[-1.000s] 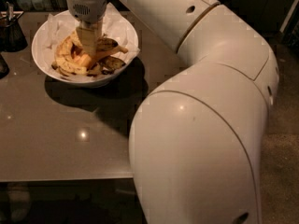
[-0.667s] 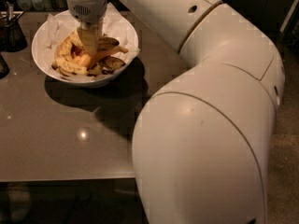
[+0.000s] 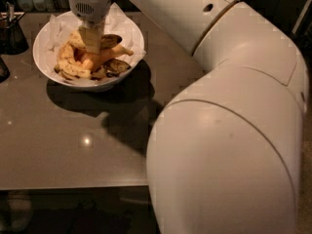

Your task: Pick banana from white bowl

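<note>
The white bowl (image 3: 43, 67) stands at the back left of the table, lined with crumpled white paper. In it lies the banana (image 3: 67, 65), yellow with brown speckles, curving along the bowl's left side. Beside it are an orange chunk (image 3: 105, 56) and several darker, browner banana pieces (image 3: 114, 67). My gripper (image 3: 91, 40) hangs straight down from its white wrist into the middle of the bowl, just right of the banana's upper part. It hides the fruit directly under it. I cannot tell whether it touches the banana.
A dark container with utensils (image 3: 11, 30) stands at the far left behind the bowl. A dark object (image 3: 2, 69) shows at the left edge. My large white arm (image 3: 229, 145) fills the right half of the view. The table's front edge (image 3: 73, 185) runs below.
The gripper stays over the middle of the bowl, perhaps slightly higher. The big arm links have shifted a little to the right. The bowl has not moved.
</note>
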Robot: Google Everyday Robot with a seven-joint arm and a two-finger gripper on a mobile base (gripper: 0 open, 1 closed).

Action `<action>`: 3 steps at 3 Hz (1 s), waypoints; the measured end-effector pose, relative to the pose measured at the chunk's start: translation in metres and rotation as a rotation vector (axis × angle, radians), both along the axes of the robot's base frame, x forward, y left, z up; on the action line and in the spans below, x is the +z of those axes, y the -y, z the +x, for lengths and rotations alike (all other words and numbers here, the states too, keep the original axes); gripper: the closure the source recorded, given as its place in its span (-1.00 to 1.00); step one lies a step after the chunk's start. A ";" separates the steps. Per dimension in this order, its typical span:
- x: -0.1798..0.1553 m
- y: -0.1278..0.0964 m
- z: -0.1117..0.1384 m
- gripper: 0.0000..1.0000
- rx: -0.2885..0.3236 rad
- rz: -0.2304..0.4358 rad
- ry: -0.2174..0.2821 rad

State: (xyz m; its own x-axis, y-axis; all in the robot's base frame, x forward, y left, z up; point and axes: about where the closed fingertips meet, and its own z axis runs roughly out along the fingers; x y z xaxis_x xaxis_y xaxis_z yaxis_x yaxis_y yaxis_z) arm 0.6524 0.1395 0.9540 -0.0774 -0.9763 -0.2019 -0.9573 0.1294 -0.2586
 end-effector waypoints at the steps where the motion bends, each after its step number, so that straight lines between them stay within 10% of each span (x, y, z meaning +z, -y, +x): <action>1: 0.030 0.011 -0.019 1.00 0.060 0.108 0.068; 3: 0.051 0.043 -0.042 1.00 0.154 0.254 0.106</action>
State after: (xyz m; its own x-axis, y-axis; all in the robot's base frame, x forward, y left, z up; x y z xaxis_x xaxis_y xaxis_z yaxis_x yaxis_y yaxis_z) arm 0.6107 0.0960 1.0050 0.1018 -0.8921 -0.4403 -0.9402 0.0583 -0.3356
